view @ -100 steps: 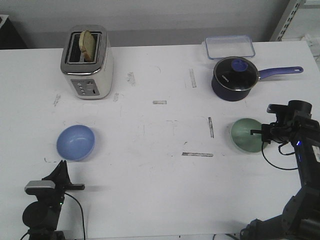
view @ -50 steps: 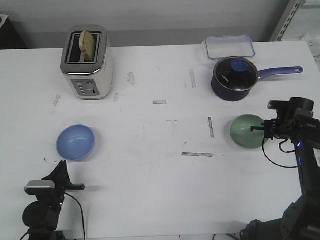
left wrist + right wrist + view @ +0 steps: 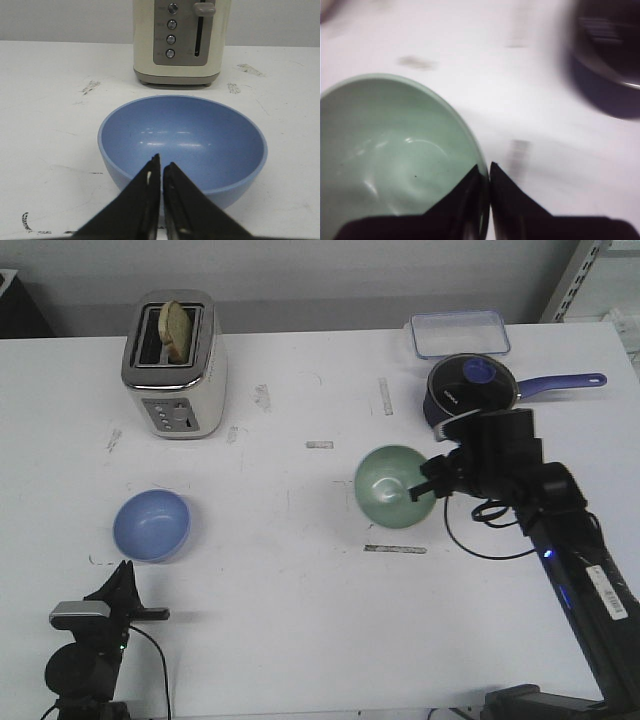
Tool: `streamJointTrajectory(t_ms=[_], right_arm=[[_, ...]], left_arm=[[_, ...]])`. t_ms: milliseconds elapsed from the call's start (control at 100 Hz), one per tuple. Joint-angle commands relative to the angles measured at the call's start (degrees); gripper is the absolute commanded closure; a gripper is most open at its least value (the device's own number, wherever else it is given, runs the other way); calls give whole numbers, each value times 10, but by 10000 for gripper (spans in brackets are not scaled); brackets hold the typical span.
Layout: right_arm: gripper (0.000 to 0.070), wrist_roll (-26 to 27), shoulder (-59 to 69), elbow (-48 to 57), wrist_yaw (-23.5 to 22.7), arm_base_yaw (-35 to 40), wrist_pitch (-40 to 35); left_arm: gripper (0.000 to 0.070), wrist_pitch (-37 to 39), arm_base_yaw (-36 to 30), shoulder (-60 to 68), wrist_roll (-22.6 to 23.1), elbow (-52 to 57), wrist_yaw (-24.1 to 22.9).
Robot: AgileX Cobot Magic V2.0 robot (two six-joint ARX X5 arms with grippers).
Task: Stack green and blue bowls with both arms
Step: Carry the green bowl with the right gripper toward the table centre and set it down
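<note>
Gripping the green bowl (image 3: 391,487) by its right rim, the right gripper (image 3: 421,490) holds it near the table's (image 3: 300,590) middle, tilted toward the camera; it is lifted clear of the table. The right wrist view is blurred, but shows both fingers pinched together over the rim of the green bowl (image 3: 390,160), one finger inside and one outside. The saucepan (image 3: 470,390) behind is partly hidden by the right arm (image 3: 560,530), only a dark smear in the wrist view. The blue bowl (image 3: 151,524) sits upright at the left, well apart from the green one. The left gripper (image 3: 125,590) rests low at the near edge, its fingers (image 3: 145,200) closed on nothing, just short of the blue bowl (image 3: 182,145). The toaster (image 3: 175,365) stands beyond, its top cut off in the left wrist view.
</note>
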Motion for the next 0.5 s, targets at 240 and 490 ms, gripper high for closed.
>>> streamJointTrajectory(t_ms=[240, 490], right_arm=[[696, 4, 97, -6, 1, 174, 6], [696, -9, 179, -7, 2, 231, 42]], left_arm=[[699, 8, 0, 0, 5, -12, -1], [699, 8, 0, 0, 5, -12, -1]])
